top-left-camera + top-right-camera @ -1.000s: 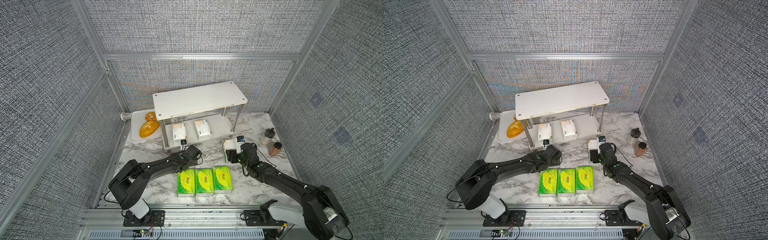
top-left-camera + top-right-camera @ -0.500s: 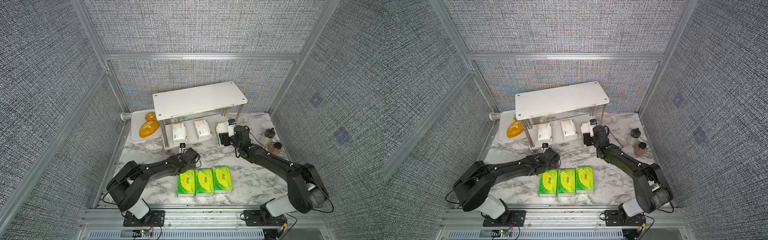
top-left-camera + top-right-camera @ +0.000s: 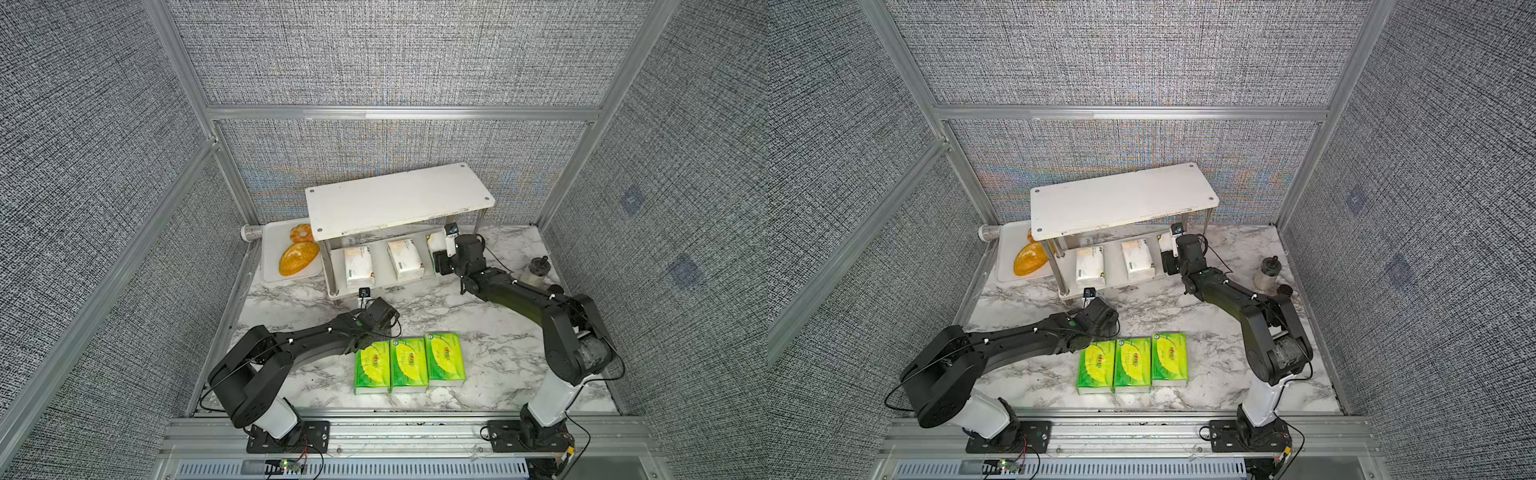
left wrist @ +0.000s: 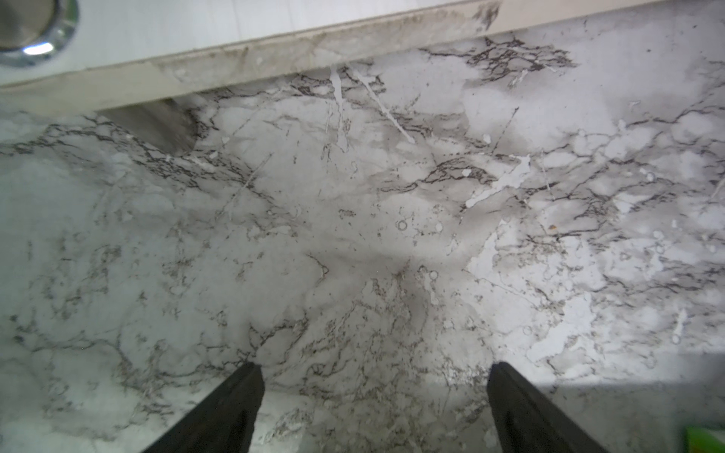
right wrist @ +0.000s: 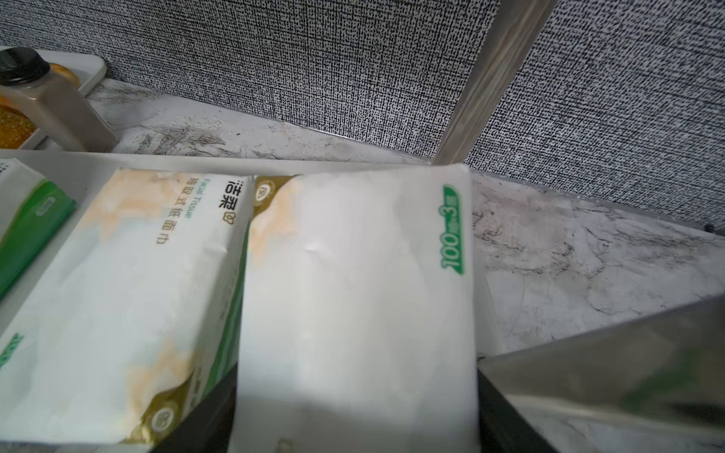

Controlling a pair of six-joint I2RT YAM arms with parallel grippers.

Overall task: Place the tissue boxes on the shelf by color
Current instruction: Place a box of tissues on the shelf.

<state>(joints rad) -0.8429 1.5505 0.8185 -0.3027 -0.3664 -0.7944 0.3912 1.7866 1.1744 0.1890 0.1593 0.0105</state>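
- At 12 o'clock, the shelf (image 3: 399, 199): you have two white packs (image 3: 358, 266) on its lower tier.
- right gripper (image 3: 441, 262): grasps the third white pack (image 5: 353, 294) at that tier's 3 o'clock end, not yet released.
- left gripper (image 4: 372, 372): spread, empty.
- green packs (image 3: 409, 361), three, on the bench (image 3: 498, 332) at 6 o'clock: yours to shelve.

tray (image 3: 271, 247): loaf (image 3: 298, 258), ring bread (image 3: 302, 232) | glass jar (image 3: 539, 269): upright on marble tabletop (image 3: 478, 332)

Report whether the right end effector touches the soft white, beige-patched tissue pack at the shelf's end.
Touching. Right wrist view: black fingers of the right end effector press both sides of the white tissue pack.
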